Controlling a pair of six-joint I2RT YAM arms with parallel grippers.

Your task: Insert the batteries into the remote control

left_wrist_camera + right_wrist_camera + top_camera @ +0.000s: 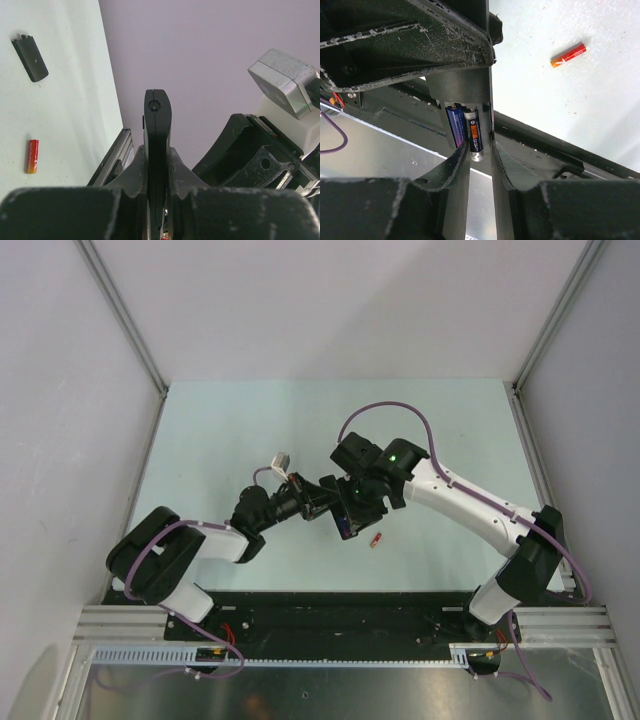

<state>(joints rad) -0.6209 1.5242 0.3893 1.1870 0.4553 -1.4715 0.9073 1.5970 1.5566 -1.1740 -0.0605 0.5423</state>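
Observation:
My left gripper [318, 502] [157, 150] is shut on the black remote control [157, 115], which it holds edge-on above the table. My right gripper [345, 518] [480, 145] meets it from the right. Its fingertips are closed narrowly around a black battery [475, 135] with an orange label that sits at the remote's [455, 85] open compartment. The left finger is against that battery. A blue battery [455, 125] lies in the slot beside it. A red-orange battery [377, 540] [32, 156] [567, 55] lies loose on the table just right of the grippers.
The remote's black battery cover [30, 59] lies on the pale green table [240, 430]. Grey walls with metal corner posts enclose the left, back and right. A black rail [330, 615] runs along the near edge. A purple cable [390, 408] loops over the right wrist.

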